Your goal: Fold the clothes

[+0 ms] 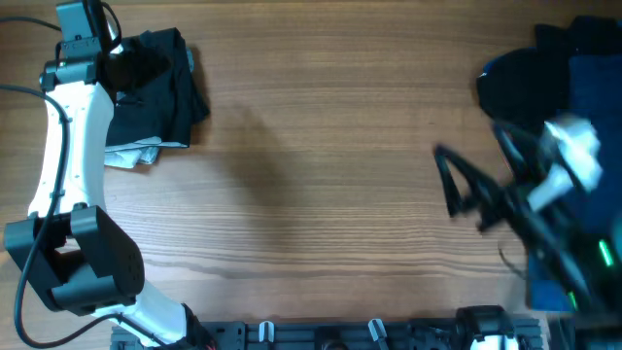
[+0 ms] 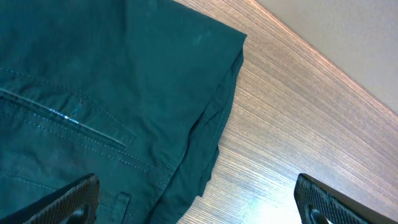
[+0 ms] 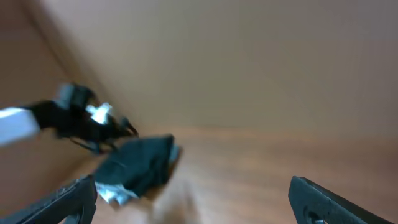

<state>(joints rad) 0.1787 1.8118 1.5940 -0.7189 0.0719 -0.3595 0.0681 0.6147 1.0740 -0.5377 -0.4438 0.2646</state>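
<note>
Left gripper [image 2: 196,205] — we see jaws wide over the black garment [image 1: 160,87], upper left | right gripper [image 3: 196,202] — wide apart too, holding nothing.

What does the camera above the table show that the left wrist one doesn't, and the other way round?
Only overhead: a heap of blue and black clothes at the right edge of the table, the blurred right gripper near it, and a pale cloth poking out beneath the folded black garment. Only the left wrist: the garment's pocket stitching up close, with the left gripper open over its edge. Both: that garment and the wooden table.
</note>
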